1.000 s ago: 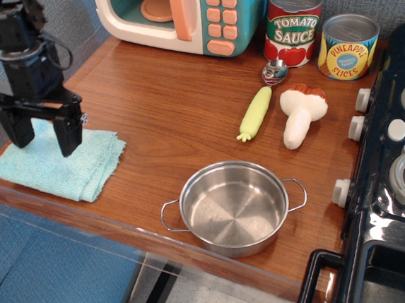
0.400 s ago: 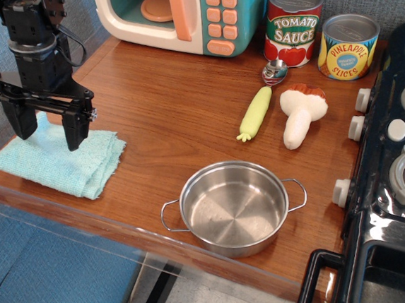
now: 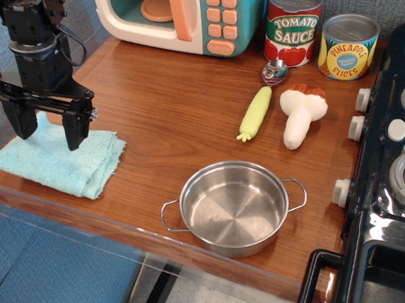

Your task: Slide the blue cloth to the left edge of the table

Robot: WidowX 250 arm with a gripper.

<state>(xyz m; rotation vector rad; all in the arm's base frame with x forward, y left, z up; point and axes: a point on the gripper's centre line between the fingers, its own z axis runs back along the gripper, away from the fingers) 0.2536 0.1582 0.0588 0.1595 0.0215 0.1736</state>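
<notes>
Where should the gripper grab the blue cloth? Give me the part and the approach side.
Pinch the blue cloth at its raised fold, coming straight down from above. It lies flat on the table, so only a raised fold offers purchase; the open gripper already hovers there.

Wide bare stretch of desk (image 3: 163, 112) between the blue cloth (image 3: 58, 162) and the green vegetable (image 3: 254, 113) — room to pass there. The steel pot (image 3: 233, 207) crowds the front edge, the toy microwave (image 3: 183, 15) blocks the back, the stove (image 3: 396, 177) walls off the right — the tool (image 3: 47, 131) stands open above the cloth.
</notes>
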